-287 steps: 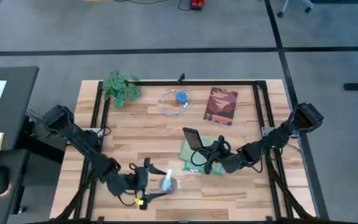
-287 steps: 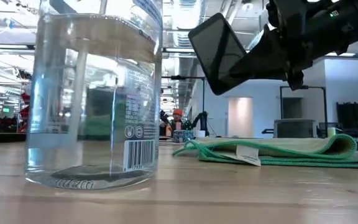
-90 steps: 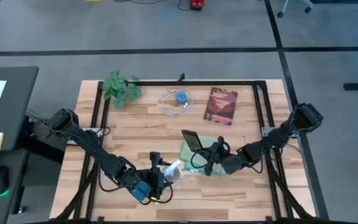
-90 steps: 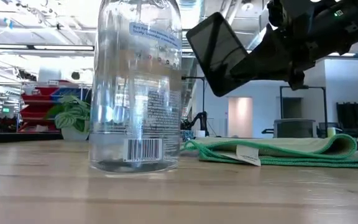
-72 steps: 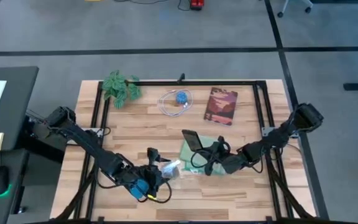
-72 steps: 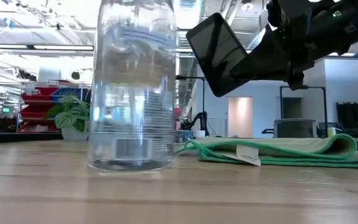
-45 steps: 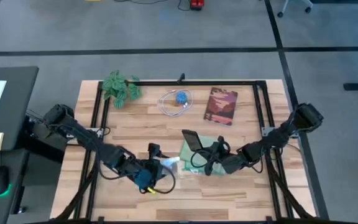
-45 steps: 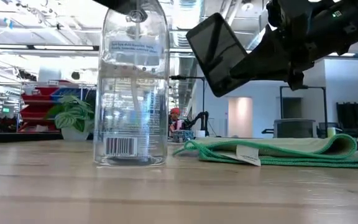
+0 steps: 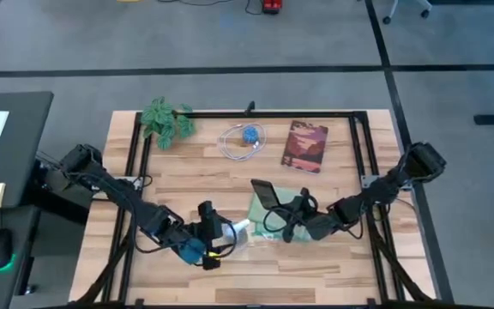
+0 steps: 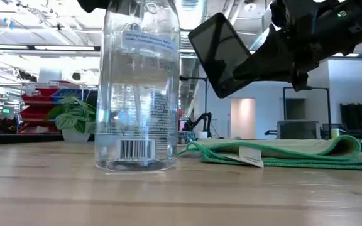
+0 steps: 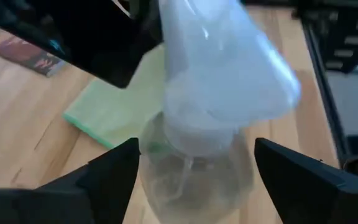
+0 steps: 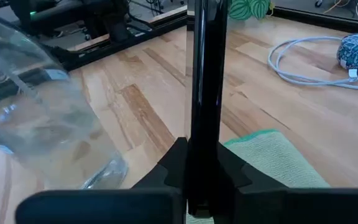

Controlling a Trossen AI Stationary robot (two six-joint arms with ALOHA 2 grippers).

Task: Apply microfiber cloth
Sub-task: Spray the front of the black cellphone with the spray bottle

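Low view: nearest the camera, a clear spray bottle stands upright on the table, barcode label facing out. My left gripper is at its top; from the left wrist view my two fingers stand wide on either side of the bottle's white nozzle without pressing it, so I record the left gripper as released around the bottle neck.

Behind the bottle lies the cloth, pale green, folded flat on the wood, a white tag at its near edge. From overhead the cloth lies right of centre on the table, just beside the bottle.

Above the cloth my right gripper is clenched on a black phone, held tilted and clear of the fabric. The right wrist view shows the phone edge-on between my fingers, cloth directly below.

Farther back: a leafy plant, a coiled white cable with a blue object, and a dark red book, all well apart from the cloth.
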